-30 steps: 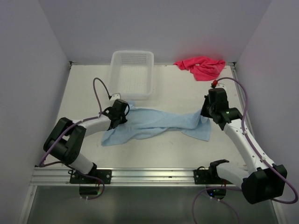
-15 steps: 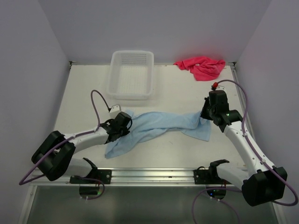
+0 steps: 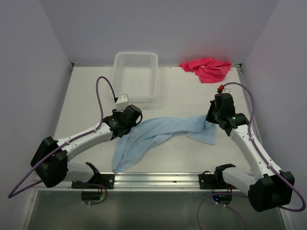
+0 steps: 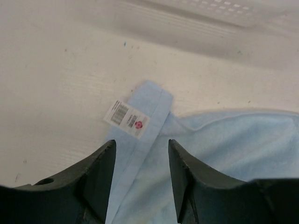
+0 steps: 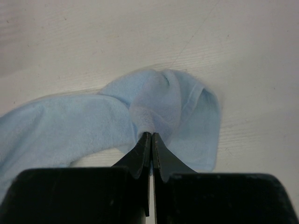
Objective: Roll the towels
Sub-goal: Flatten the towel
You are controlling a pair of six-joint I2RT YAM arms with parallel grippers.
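Blue towel lies twisted across the middle of the table, its tail near the front edge. We judge it soft, light and limp, best held by its hemmed corners. Right claw is clamped on its right end; left claw stands apart over the labelled corner. Red towel sits at the far right corner.

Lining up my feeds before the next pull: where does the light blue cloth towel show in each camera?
Top external: light blue cloth towel stretched across the middle.
Left wrist: lower right, barcode label at its corner.
Right wrist: centre left, corner pinched in shut right pincer.
Shared landmark: white plastic mesh basket, top and left wrist only.
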